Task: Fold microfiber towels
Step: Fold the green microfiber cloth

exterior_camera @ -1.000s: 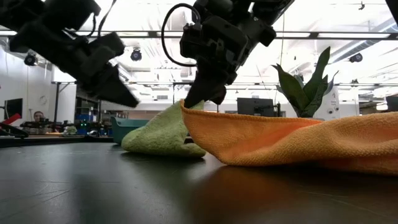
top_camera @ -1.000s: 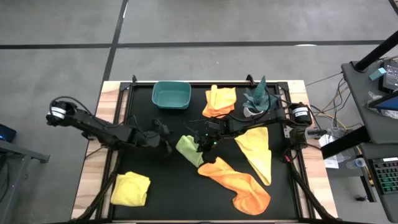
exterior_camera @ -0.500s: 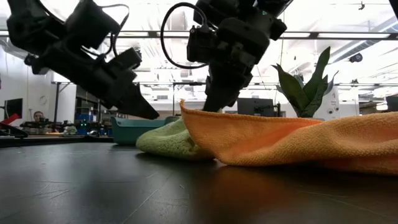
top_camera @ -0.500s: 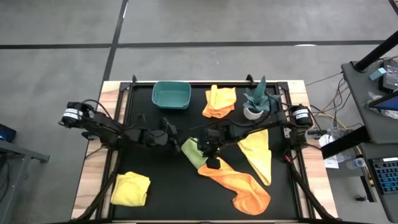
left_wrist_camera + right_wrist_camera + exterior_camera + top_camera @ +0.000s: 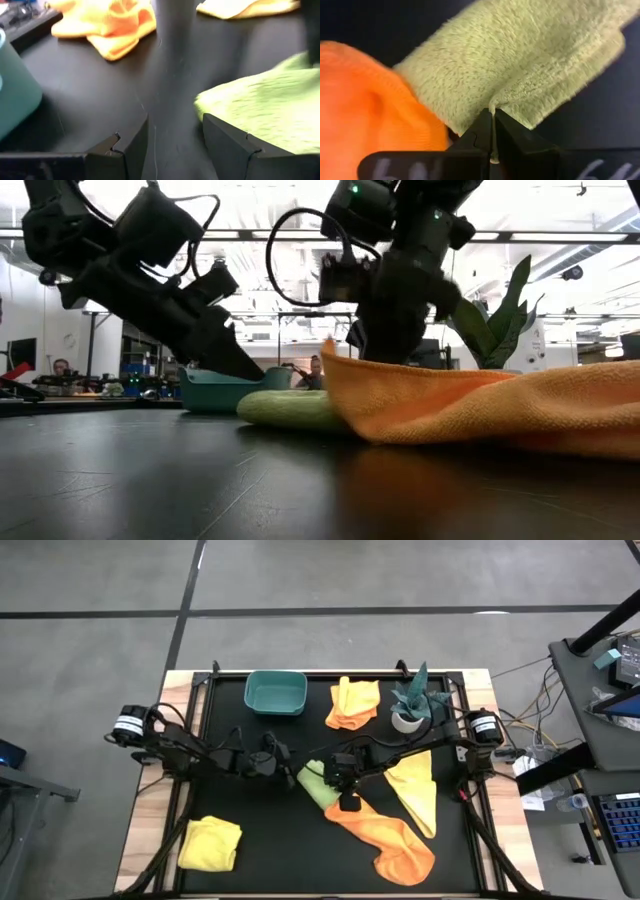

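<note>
A lime green towel (image 5: 314, 783) lies crumpled at the middle of the black mat, its near part under the edge of a long orange towel (image 5: 385, 837). My right gripper (image 5: 346, 796) stands over both and is shut on the green towel (image 5: 530, 55). My left gripper (image 5: 290, 771) is open and low, just left of the green towel (image 5: 260, 112); its fingers (image 5: 227, 145) are at the towel's edge, and I cannot tell whether they touch it. A yellow towel (image 5: 414, 787) lies spread at the right, a folded yellow one (image 5: 210, 843) at the near left, and another orange one (image 5: 353, 702) at the far side. My right gripper pinches a small raised fold of the green towel (image 5: 493, 104) between its two shut fingertips. It comes from above, pointing down. The rest of the towel lies slack on the mat, beside the orange towel (image 5: 365, 100).
A teal bin (image 5: 275, 692) stands at the far left of the mat and a small potted plant (image 5: 410, 702) at the far right. The mat's near-middle part (image 5: 280, 860) is bare. People show in the room behind (image 5: 316, 372).
My left gripper has moved toward the table's right edge and lower, up to the green towel's left edge. My right gripper has moved toward the near edge, still shut on the green towel, which has been drawn along and now lies flatter.
</note>
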